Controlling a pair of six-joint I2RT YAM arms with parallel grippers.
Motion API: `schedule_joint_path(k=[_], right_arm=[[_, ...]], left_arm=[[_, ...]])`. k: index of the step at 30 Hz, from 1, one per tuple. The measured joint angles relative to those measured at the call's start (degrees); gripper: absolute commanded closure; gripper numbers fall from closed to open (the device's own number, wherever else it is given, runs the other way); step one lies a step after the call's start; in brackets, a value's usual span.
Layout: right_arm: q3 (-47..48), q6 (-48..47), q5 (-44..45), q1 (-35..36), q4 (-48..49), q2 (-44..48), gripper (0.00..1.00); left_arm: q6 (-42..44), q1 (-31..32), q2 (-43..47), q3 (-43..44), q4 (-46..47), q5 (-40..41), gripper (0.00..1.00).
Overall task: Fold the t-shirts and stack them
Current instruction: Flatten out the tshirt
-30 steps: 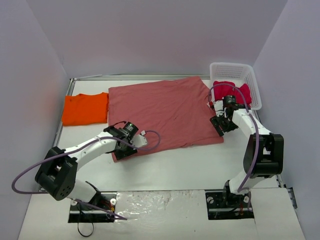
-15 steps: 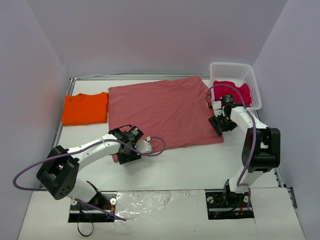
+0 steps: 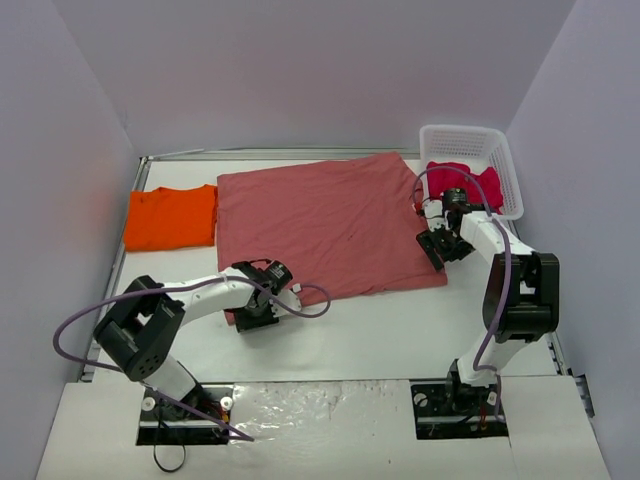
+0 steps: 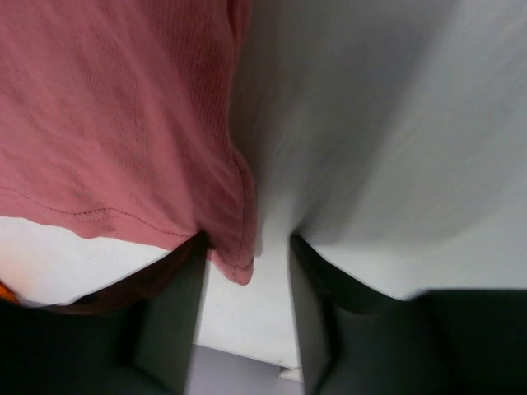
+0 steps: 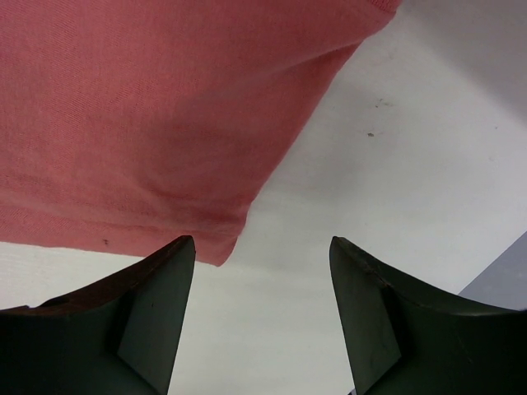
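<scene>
The large brick-red t-shirt [image 3: 330, 225] lies spread flat mid-table. My left gripper [image 3: 256, 306] is low at its near-left corner, open; in the left wrist view that hemmed corner [image 4: 233, 257] hangs between the dark fingers [image 4: 169, 317], close against the left one, not pinched. My right gripper [image 3: 437, 250] is open at the shirt's right edge; the right wrist view has a cloth corner [image 5: 210, 243] just beside the left finger [image 5: 156, 309], with bare table between the jaws. The orange t-shirt [image 3: 170, 217] lies folded at far left. The crimson-pink t-shirt [image 3: 462, 181] lies in the basket.
A white plastic basket [image 3: 470, 142] stands at the back right against the wall. Pale walls close in the table on three sides. Purple cables loop off both arms. White tabletop [image 3: 400, 330] shows in front of the red shirt.
My left gripper has shifted a little toward the near edge and turned at the red shirt's near-left corner, its arm folding in. The right gripper has barely moved.
</scene>
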State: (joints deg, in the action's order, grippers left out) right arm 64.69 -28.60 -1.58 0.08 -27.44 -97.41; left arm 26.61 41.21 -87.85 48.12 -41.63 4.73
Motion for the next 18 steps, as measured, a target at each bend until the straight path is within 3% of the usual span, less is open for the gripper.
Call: schedule_joint_path(k=[6, 18], right_arm=[[0.00, -0.07, 0.07, 0.00, -0.04, 0.02, 0.38], [-0.02, -3.93, -3.50, -0.20, -5.25, 0.33, 0.42]], left_arm=[[-0.63, 0.15, -2.99, 0.24, 0.35, 3.69, 0.97], [-1.18, -0.68, -1.95, 0.28, 2.51, 8.33, 0.98]])
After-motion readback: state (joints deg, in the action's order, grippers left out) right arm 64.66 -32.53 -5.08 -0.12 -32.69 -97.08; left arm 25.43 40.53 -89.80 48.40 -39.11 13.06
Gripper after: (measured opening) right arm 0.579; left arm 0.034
